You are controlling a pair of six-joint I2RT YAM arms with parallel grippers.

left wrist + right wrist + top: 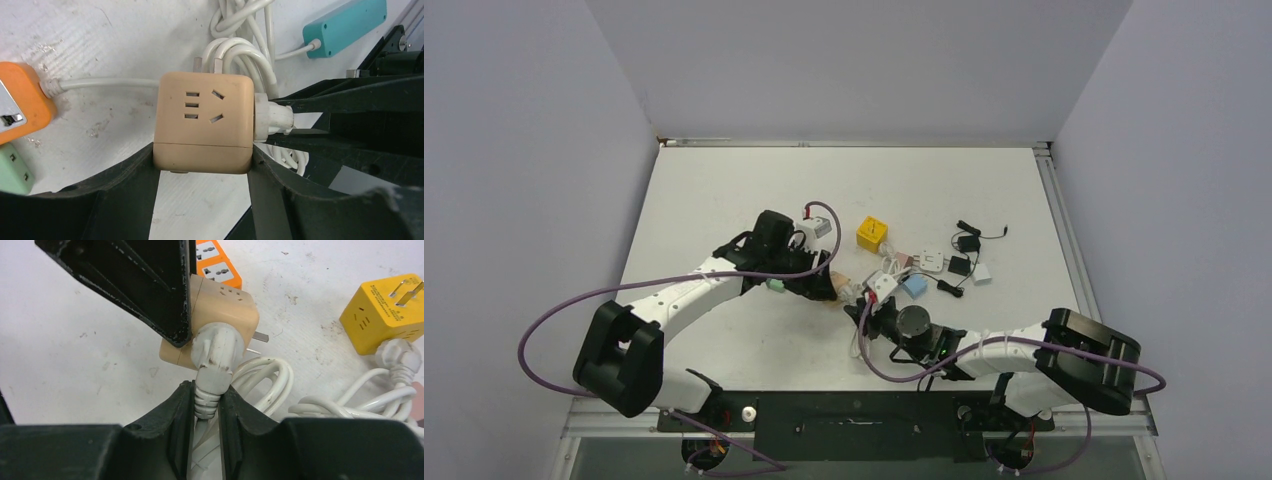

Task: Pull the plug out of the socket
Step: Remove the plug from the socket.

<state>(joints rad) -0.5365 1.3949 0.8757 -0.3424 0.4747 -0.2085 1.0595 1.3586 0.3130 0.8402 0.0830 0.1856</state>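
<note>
A tan cube socket [202,122] is held up above the white table, also seen in the right wrist view [225,302] and the top view [841,281]. A white plug [270,116] sits in its side, still seated [216,347]. My left gripper [202,159] is shut on the cube socket, one finger on each side of it. My right gripper [206,392] is shut on the plug's ribbed cable end, just behind the plug body. The plug's coiled white cable [270,385] lies beside it. The two grippers meet at the socket in the top view.
An orange power strip [20,100] and a green adapter [12,172] lie left of the socket. A teal power strip [345,22] lies beyond it. A yellow cube adapter [385,310] with its own white plug is to the right. Small adapters and chargers [959,262] are scattered mid-table.
</note>
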